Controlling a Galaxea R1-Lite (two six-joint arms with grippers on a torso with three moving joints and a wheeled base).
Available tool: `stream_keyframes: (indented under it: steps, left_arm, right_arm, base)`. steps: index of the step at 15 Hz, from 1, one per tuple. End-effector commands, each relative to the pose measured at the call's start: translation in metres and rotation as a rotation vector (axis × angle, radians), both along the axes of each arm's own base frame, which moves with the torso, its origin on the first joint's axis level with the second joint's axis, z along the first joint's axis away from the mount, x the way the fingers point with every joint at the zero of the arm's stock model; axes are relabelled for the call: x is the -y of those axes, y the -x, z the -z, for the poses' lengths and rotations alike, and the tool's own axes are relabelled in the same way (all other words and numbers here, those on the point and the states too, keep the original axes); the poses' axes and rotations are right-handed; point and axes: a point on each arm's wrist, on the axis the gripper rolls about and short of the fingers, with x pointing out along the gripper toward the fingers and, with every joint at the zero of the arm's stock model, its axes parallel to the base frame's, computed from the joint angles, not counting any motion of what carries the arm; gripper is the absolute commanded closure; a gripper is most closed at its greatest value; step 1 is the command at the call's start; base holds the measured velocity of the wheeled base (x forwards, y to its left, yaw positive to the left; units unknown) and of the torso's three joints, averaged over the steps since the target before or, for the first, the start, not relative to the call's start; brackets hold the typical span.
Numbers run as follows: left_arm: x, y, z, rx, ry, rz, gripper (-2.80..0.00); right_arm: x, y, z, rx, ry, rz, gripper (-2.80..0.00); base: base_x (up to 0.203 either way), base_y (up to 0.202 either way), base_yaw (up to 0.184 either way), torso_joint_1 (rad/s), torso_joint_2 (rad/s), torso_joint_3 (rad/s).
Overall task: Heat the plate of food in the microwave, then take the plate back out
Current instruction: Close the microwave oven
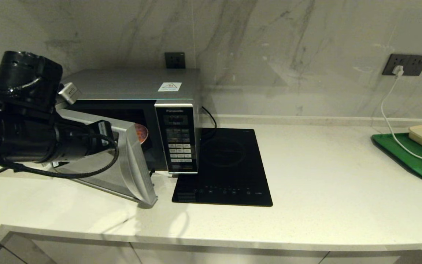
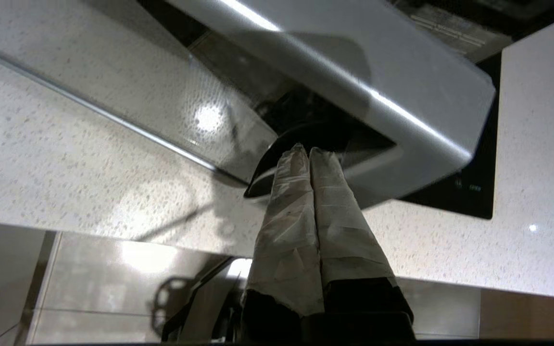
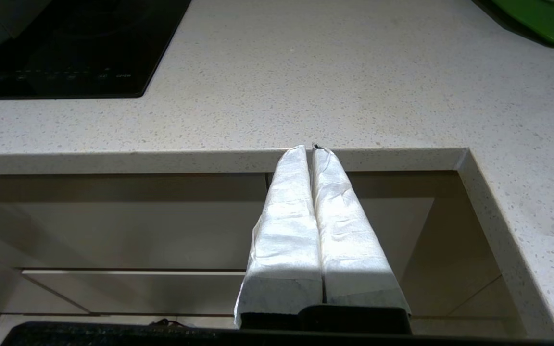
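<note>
The left claw [image 2: 304, 153] has its taped fingers pressed together on nothing, its tips just at the half-open door [image 1: 132, 161] of the microwave [image 1: 137, 110]; the head view hides them behind the arm. Only a sliver of the plate of food [image 1: 142, 132] shows inside, past the door's edge. The right claw [image 3: 309, 150], likewise closed and empty, hangs by the worktop [image 3: 354, 86] edge.

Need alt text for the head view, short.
A silver microwave stands on a pale counter, door partly open, a plate of food just visible inside. The left arm's gripper is at the door; a black hob lies beside it.
</note>
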Motion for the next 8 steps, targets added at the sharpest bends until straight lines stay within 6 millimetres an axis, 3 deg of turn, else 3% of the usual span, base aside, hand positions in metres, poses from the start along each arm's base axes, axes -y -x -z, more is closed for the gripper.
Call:
stream_keyframes:
  steps: [1,8]
  left_arm:
    - [0.008,-0.015,0.010,0.000,0.001,0.011,0.00]
    - [0.021,-0.042,0.019,0.087,0.026,0.021,0.00]
  right_arm:
    - [0.000,0.000,0.000,-0.002,0.000,0.000,0.00]
    - [0.000,0.000,0.000,-0.002,-0.001,0.001,0.00]
  base:
    - [0.000,0.000,0.000,0.000,0.00,0.000]
    - [0.000,0.000,0.000,0.000,0.00,0.000]
